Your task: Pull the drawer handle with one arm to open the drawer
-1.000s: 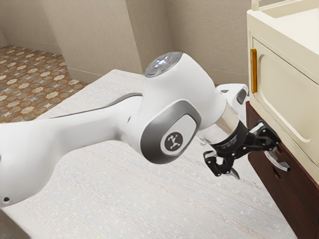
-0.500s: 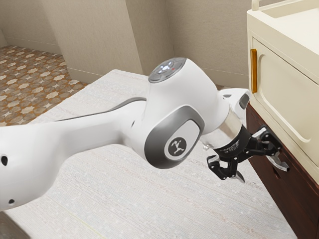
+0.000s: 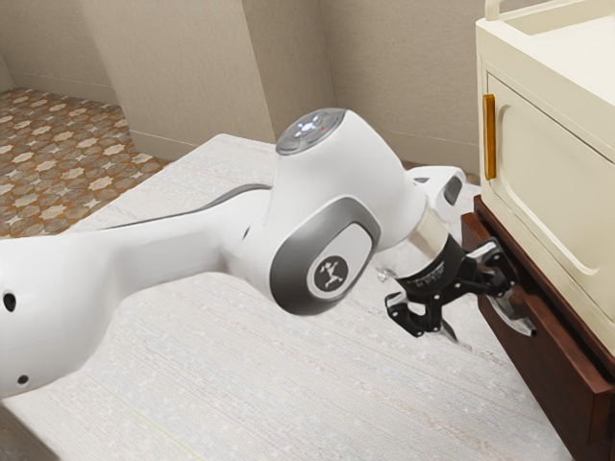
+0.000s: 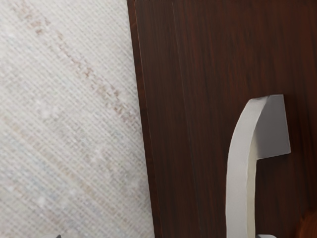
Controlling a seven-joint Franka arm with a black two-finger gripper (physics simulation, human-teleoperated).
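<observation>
Reaching from the exterior view's left, a white robot arm ends in a black two-finger gripper at a dark brown wooden drawer. The drawer is partly open, its front standing out from beneath a cream cabinet with an upright golden handle. The gripper is released, its two fingers spread wide. One finger is at the curved, silvery drawer handle; the other hangs apart from it, above a pale woven surface. Whether the near finger touches the handle is hard to tell. The wrist view looks closely at the drawer's reddish-brown grain, with the pale handle arching out from it and the woven surface beyond the drawer's straight edge.
</observation>
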